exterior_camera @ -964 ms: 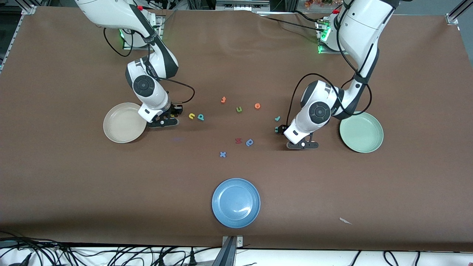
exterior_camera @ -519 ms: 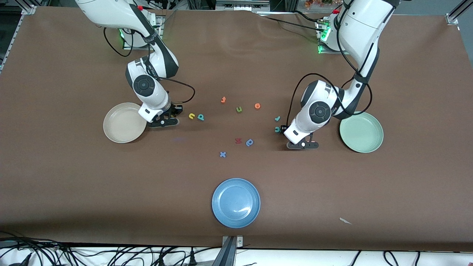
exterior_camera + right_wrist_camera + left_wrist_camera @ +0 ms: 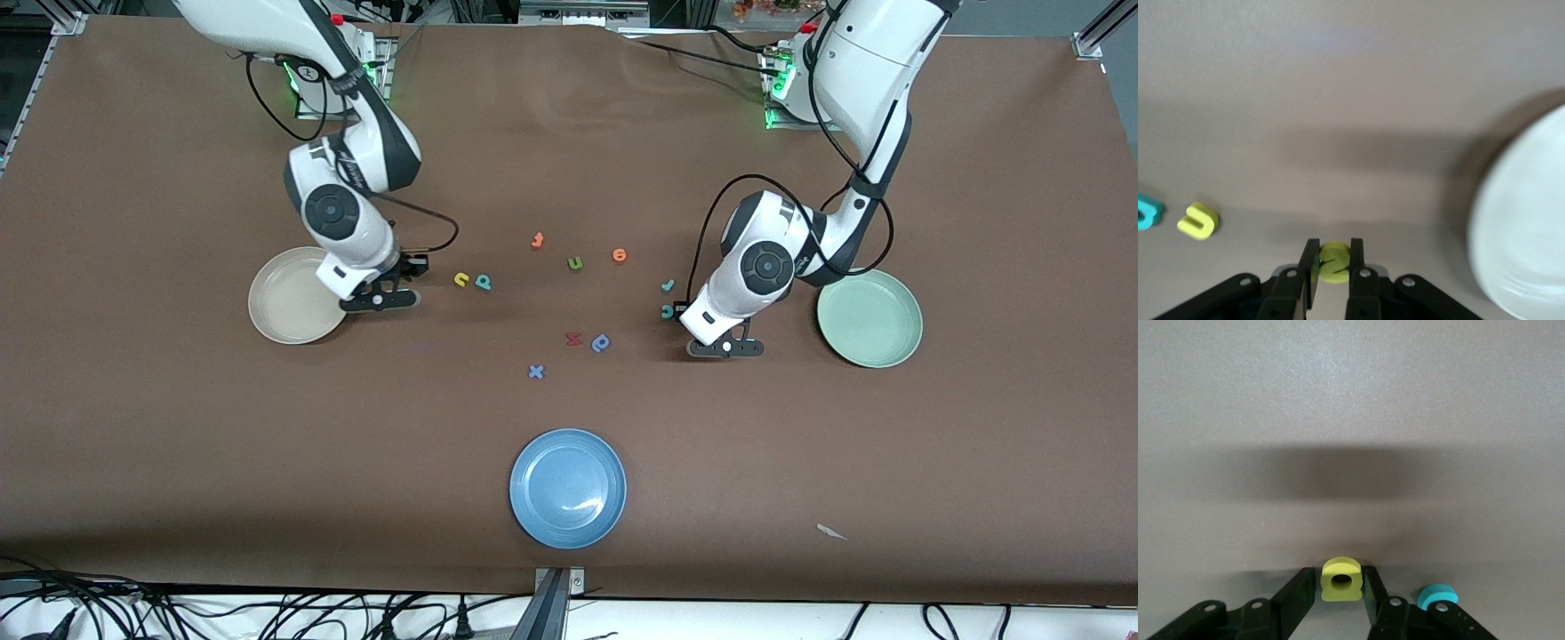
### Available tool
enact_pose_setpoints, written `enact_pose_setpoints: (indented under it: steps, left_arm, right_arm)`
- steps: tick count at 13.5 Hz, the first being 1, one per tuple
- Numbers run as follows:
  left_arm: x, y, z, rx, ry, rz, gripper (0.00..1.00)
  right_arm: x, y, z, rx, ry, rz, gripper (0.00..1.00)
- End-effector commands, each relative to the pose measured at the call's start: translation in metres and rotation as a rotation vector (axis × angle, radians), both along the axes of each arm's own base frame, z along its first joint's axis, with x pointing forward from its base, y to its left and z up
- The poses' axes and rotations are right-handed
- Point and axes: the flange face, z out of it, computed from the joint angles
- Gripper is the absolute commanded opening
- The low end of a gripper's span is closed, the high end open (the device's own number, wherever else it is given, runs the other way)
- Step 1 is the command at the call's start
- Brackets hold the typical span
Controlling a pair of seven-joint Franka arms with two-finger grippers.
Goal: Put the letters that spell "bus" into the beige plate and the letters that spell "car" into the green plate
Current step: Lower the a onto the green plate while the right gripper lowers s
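Note:
My right gripper is shut on the yellow "s" and hangs over the table by the rim of the beige plate. The yellow "u" and teal "b" lie close by on the table. My left gripper is down at the table, its fingers closing on both sides of the yellow "a". Right beside it is the teal "c", with the teal "r" a little farther from the front camera. Toward the left arm's end sits the green plate.
Loose letters lie mid-table: an orange one, an olive "u", an orange "o", a red one, a blue "p" and a blue "x". The blue plate stands nearest the front camera.
My right gripper has lifted with the yellow "s" and shifted toward the beige plate. My left gripper's fingers have closed in on the yellow "a".

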Motion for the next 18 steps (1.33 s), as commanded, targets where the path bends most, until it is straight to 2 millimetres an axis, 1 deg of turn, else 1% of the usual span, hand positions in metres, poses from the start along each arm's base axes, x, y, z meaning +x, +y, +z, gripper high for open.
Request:
enact_pose_setpoints:
  steps: [1,2,3,4,6,7,9,11,12,13,14,15,16,17,18]
  left_arm:
    - [-0.004,0.002,-0.007,0.018,0.005,-0.013,0.3]
    - [-0.002,0.003,-0.005,0.018,0.003,-0.012,0.26]
    - [-0.002,0.003,-0.002,0.018,0.001,-0.012,0.23]
    - [0.001,0.006,0.003,0.018,-0.005,-0.008,0.22]
    - [0.01,0.015,0.024,0.021,-0.011,0.0,0.18]
    - [0.016,0.027,0.035,0.024,-0.015,-0.004,0.16]
    - [0.031,0.061,0.061,0.023,-0.038,-0.038,0.16]
    - [0.041,0.099,0.093,0.019,-0.04,-0.072,0.16]
    - [0.042,0.118,0.108,0.018,-0.029,-0.085,0.16]
    - [0.043,0.138,0.121,0.013,-0.017,-0.106,0.16]
    - [0.042,0.161,0.133,0.008,-0.009,-0.123,0.16]
    - [0.043,0.188,0.141,0.011,0.003,-0.136,0.16]
    - [0.04,0.209,0.141,0.016,0.014,-0.161,0.17]
    - [0.037,0.226,0.137,0.019,0.023,-0.175,0.17]
    - [0.033,0.245,0.13,0.024,0.036,-0.165,0.18]
  right_arm:
    - [0.037,-0.043,0.047,-0.012,0.056,0.034,0.0]
    - [0.046,-0.066,0.047,-0.012,0.061,0.048,0.0]
    - [0.052,-0.091,0.04,-0.015,0.066,0.062,0.0]
    - [0.058,-0.118,0.029,-0.021,0.076,0.073,0.0]
    - [0.066,-0.149,0.009,-0.018,0.072,0.099,0.0]
    - [0.068,-0.166,-0.006,-0.018,0.085,0.107,0.0]
    - [0.069,-0.189,-0.034,-0.009,0.103,0.141,0.0]
    - [0.067,-0.196,-0.041,-0.009,0.118,0.143,0.0]
    - [0.065,-0.199,-0.047,-0.009,0.129,0.14,0.01]
    - [0.064,-0.201,-0.051,-0.01,0.137,0.137,0.13]
    - [0.064,-0.201,-0.051,-0.01,0.14,0.136,0.41]
    - [0.064,-0.201,-0.051,-0.008,0.14,0.124,0.89]
    - [0.064,-0.199,-0.047,-0.007,0.137,0.114,1.0]
    - [0.065,-0.191,-0.042,-0.007,0.13,0.114,1.0]
    - [0.067,-0.185,-0.028,-0.01,0.126,0.076,1.0]
